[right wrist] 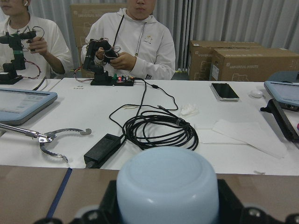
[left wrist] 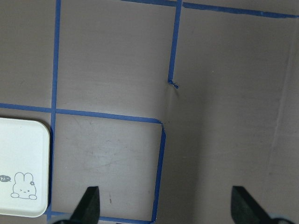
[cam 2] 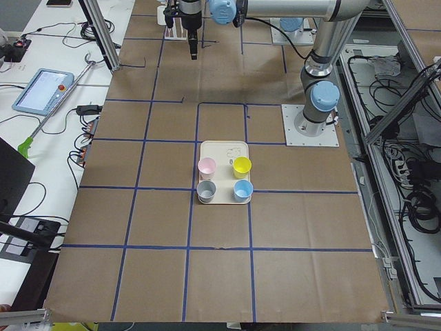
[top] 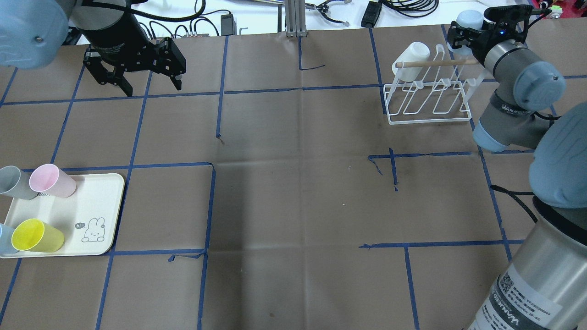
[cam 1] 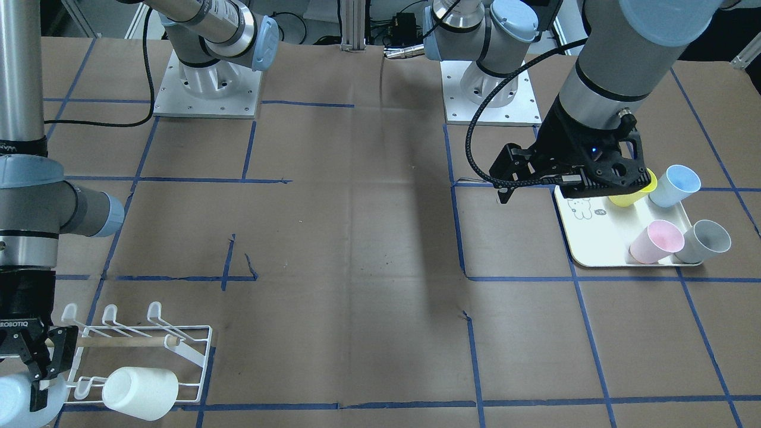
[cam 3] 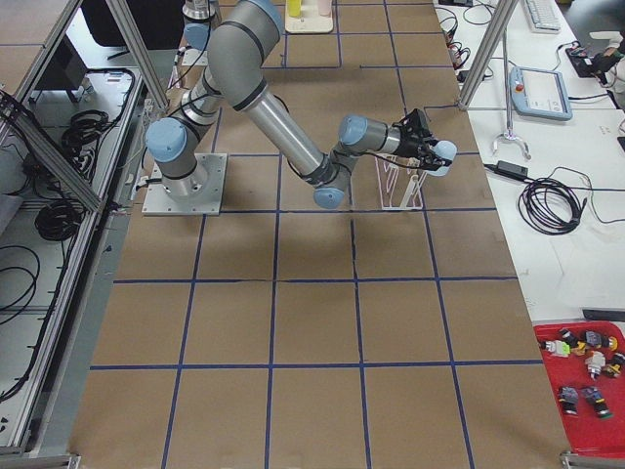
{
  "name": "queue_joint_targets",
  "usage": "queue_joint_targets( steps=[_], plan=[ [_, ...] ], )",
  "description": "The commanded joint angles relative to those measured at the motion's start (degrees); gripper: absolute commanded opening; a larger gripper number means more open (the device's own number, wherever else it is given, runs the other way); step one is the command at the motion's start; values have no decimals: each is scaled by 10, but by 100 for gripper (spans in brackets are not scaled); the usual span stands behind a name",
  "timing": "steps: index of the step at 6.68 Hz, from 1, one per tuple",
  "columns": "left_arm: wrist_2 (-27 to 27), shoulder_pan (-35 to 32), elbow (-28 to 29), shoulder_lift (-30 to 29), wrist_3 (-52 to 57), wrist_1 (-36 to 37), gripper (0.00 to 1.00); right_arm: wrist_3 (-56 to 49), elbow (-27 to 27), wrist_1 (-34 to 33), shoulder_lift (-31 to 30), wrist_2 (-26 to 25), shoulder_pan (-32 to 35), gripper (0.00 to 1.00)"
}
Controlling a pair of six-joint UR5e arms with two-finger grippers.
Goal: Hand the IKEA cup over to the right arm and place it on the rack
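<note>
Table lay below. Right arm stretched out; rack sat just beside right tool w/ white cup on it. Tray lay well apart from left tool, which gaped wide & empty. Right tool was clamped on pale-blue IKEA cup

cream tray holds 4 | pink cup | yellow cup | grey cup | blue cup | left gripper well beyond

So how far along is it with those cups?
One white cup already sits on the rack. The right arm has a pale blue cup in its jaws beside the rack, not yet hung. The left arm's jaws are open and empty; four cups wait on the tray.
</note>
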Motion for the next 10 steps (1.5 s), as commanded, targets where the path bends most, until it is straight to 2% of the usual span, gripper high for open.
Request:
queue_joint_targets(
  steps=[1,2,3,4,6,7,8,10],
  plan=[
    [0,0,-1,0,0,0,99,-2,9,1,-1,-2,0,18],
    [0,0,-1,1,0,0,99,-2,10,1,-2,-6,-1,43],
    [0,0,-1,1,0,0,99,-1,10,1,-3,-5,-1,81],
    [-1,0,-1,2,0,0,99,8,11,2,-3,-3,-1,99],
    [-1,0,-1,2,-1,0,99,8,10,29,-9,-4,-1,100],
    [0,0,-1,1,-1,0,99,8,8,93,-40,-4,0,100],
    [-1,0,-1,1,-1,0,99,8,5,203,-84,-7,1,100],
    [-1,0,-1,1,-1,0,99,4,3,320,-164,-9,3,100]
  ],
)
